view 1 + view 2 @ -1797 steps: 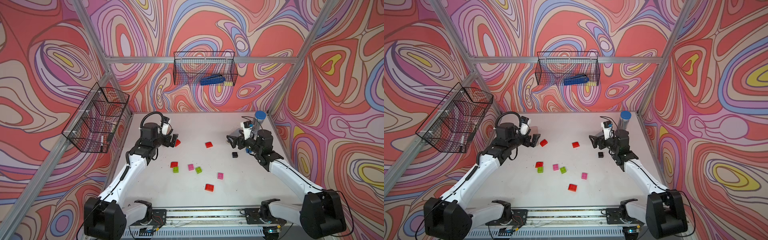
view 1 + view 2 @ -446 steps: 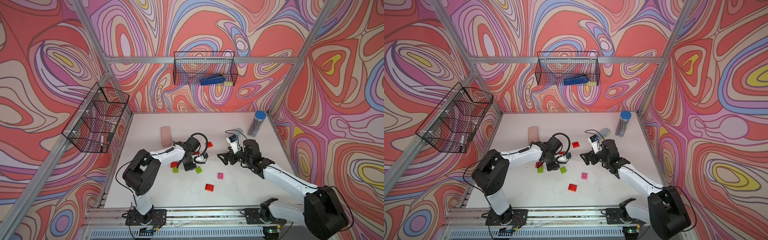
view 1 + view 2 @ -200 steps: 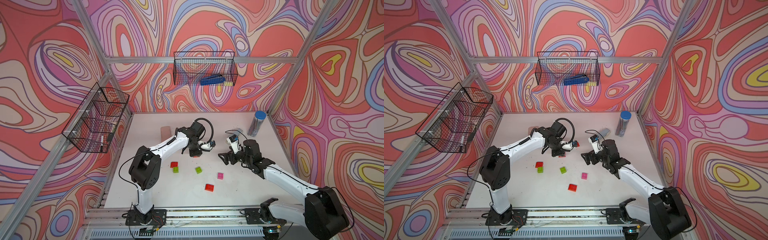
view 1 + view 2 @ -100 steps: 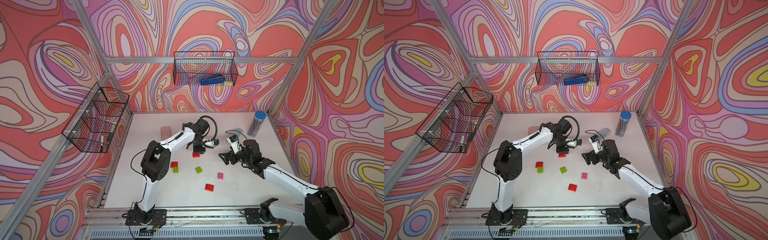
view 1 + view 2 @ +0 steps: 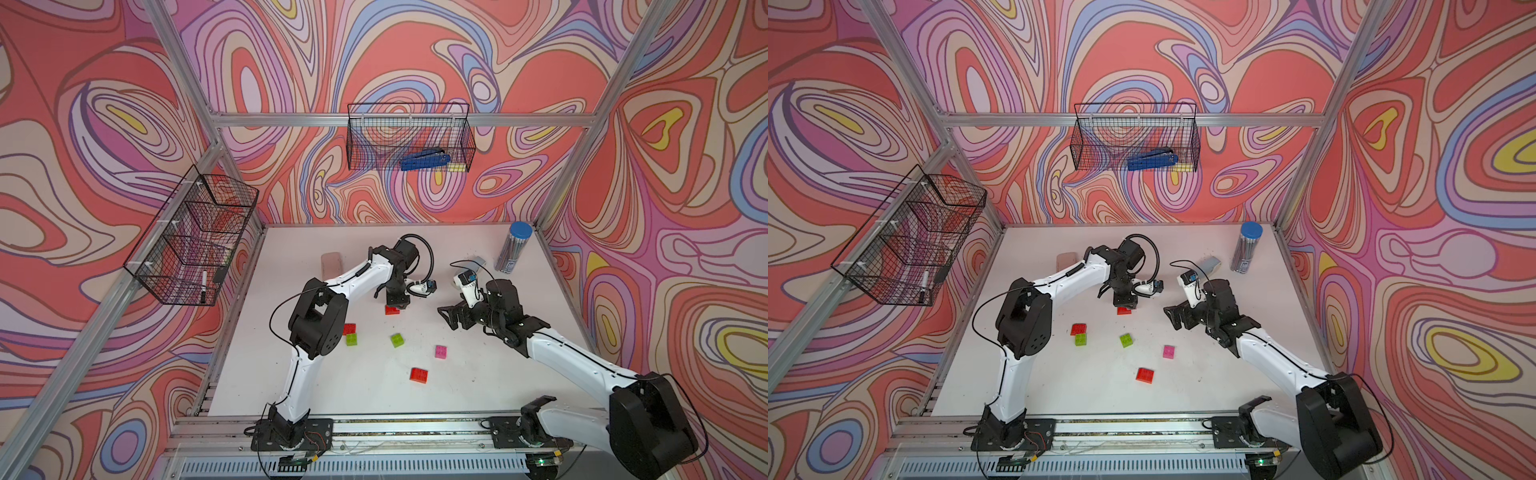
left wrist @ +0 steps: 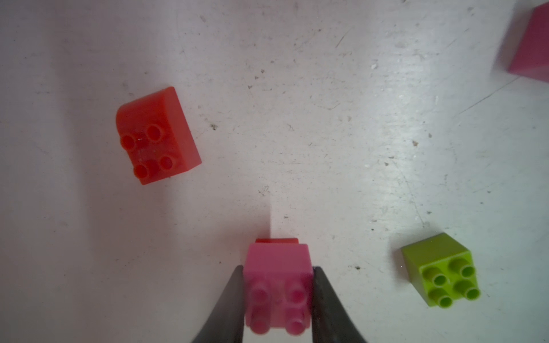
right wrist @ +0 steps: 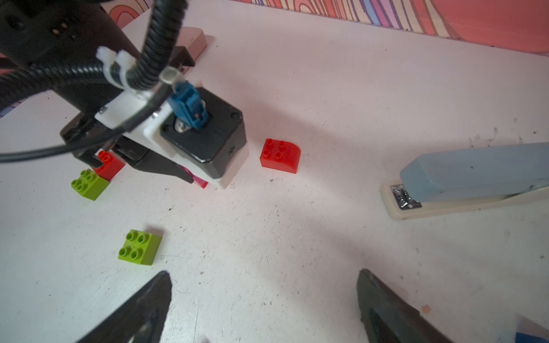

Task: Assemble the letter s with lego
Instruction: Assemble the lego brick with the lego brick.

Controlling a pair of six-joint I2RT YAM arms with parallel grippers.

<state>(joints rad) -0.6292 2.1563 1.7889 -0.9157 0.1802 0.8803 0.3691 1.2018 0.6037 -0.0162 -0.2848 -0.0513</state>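
Fingers (image 6: 230, 303) of the left gripper (image 6: 278, 268) clench the pink brick (image 6: 277, 285) by its sides, directly over a red brick (image 5: 391, 310) mid-frame in a top view; best to square it on the studs, then press straight down. Right gripper (image 5: 449, 319) gapes empty, right of centre. Against two seconds ago, the left gripper stands higher in frame, away from the lime brick (image 5: 397, 340)

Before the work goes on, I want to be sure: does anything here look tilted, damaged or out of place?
Nothing stands out. The left hand holds a pink brick level over a red brick. The curved red brick and the green brick near them rest studs up, undamaged.
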